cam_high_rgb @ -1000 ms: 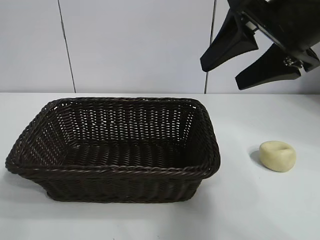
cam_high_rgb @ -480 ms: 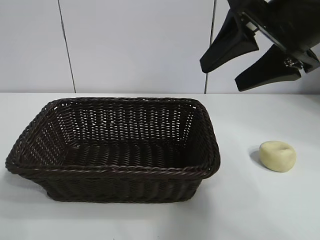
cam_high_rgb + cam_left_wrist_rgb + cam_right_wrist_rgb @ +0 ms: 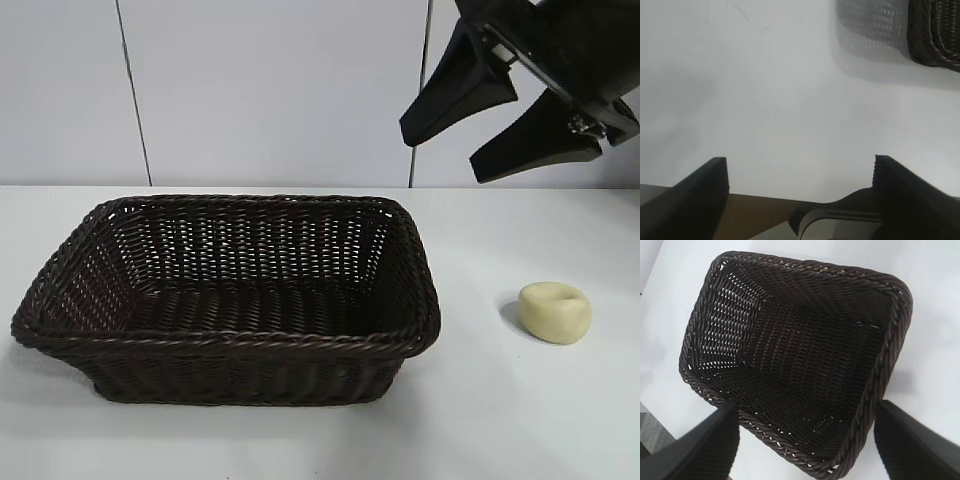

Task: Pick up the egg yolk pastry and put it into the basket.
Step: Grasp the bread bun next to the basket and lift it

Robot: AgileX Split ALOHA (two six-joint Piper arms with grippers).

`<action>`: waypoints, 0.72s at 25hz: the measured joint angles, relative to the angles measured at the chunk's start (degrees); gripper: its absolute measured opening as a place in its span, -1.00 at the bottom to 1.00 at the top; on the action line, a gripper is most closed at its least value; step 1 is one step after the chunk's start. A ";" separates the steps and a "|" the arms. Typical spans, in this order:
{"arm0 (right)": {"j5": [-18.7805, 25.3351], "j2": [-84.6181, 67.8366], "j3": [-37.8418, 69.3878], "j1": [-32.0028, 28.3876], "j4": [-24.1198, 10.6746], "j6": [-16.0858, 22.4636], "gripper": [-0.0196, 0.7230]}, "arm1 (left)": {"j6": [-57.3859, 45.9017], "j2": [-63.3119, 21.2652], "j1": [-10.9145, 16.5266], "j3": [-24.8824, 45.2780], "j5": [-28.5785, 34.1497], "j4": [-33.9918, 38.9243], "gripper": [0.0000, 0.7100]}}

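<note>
Only exterior: egg yolk pastry (image 3: pixel 555 312) | right wrist: basket (image 3: pixel 795 270) interior

Right hand (image 3: pixel 480 138) raised, spread; left hand (image 3: pixel 800 175) spread

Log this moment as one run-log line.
pastry: on table, right of basket | basket: empty | right gripper: open, raised above table | left gripper: open over bare table | step: pick pending

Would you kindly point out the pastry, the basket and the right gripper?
pastry (image 3: pixel 555 313), exterior view, its rounded front.
basket (image 3: pixel 225 344), exterior view, near braided rim.
right gripper (image 3: pixel 470 133), exterior view, between the fingertips.
</note>
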 joint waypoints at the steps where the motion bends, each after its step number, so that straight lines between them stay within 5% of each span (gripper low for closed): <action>1: 0.00 0.00 0.00 0.00 0.00 0.00 0.50 | -0.06 -0.11 0.00 0.00 0.00 0.00 0.61; 7: 0.08 0.00 0.00 0.00 0.00 0.00 0.50 | -0.06 -2.11 0.00 0.00 -0.05 0.00 0.61; 18: 1.74 0.00 0.00 0.00 -0.05 0.67 0.50 | -0.19 -19.63 -2.47 0.00 0.50 0.00 0.61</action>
